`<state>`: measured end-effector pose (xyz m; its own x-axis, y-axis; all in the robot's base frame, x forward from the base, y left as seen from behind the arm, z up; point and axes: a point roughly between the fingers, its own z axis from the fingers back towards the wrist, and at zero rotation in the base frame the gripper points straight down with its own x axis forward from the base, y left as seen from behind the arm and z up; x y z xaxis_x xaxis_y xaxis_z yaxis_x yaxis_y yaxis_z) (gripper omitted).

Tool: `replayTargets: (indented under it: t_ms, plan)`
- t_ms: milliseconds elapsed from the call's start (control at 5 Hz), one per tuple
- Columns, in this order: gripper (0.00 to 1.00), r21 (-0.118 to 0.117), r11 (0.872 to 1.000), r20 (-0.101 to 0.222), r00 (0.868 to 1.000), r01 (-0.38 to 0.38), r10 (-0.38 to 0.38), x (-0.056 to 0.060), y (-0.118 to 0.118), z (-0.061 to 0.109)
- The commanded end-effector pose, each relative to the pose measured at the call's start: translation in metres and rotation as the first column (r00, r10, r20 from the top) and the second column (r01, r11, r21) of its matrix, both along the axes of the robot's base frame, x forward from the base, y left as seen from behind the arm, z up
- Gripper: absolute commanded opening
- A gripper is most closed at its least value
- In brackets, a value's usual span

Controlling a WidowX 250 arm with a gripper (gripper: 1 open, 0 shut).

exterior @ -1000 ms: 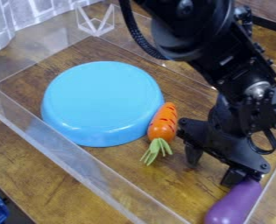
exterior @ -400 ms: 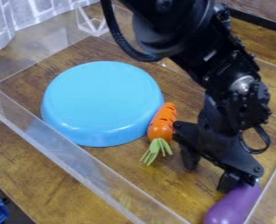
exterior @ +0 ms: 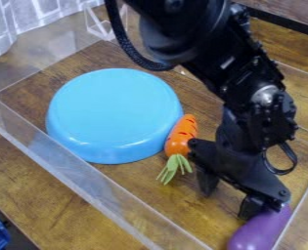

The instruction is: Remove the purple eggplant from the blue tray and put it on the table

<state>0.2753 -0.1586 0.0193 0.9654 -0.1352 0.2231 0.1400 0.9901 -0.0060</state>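
Note:
The purple eggplant [exterior: 262, 233] lies on the dark wood table [exterior: 117, 200] at the bottom right, partly cut off by the frame edge. My gripper [exterior: 234, 193] hangs just above and left of it, fingers apart and empty, one fingertip [exterior: 257, 206] close to the eggplant's top. The blue tray [exterior: 111, 112] sits upside-down-looking and bare at the left centre, apart from the eggplant.
An orange toy carrot [exterior: 181, 139] with green leaves lies between the tray and my gripper. Low clear acrylic walls [exterior: 78, 171] edge the table at front and left. The black arm [exterior: 208, 49] fills the upper right.
The arm has shifted slightly left and the gripper has come down a little toward the eggplant. The eggplant stays on the table.

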Motion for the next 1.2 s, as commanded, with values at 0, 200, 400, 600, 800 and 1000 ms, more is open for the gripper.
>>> replayTargets:
  t_ms: [0,200,400,600,800,1000]
  plan:
    - [1.0,-0.032,0.998,0.012,0.999,-0.046,0.047,0.0,-0.018,0.01]
    - [1.0,-0.032,0.992,0.001,0.993,-0.121,0.121,0.007,-0.021,0.009]
    - [1.0,-0.032,0.992,-0.012,0.992,-0.125,0.124,0.011,-0.025,0.009]
    - [1.0,-0.036,0.991,-0.024,0.992,-0.128,0.127,0.014,-0.028,0.008]
    - [1.0,-0.041,0.992,-0.037,0.992,-0.121,0.12,0.012,-0.029,0.007]
    - [1.0,-0.044,0.992,-0.047,0.993,-0.114,0.112,0.011,-0.029,0.007]
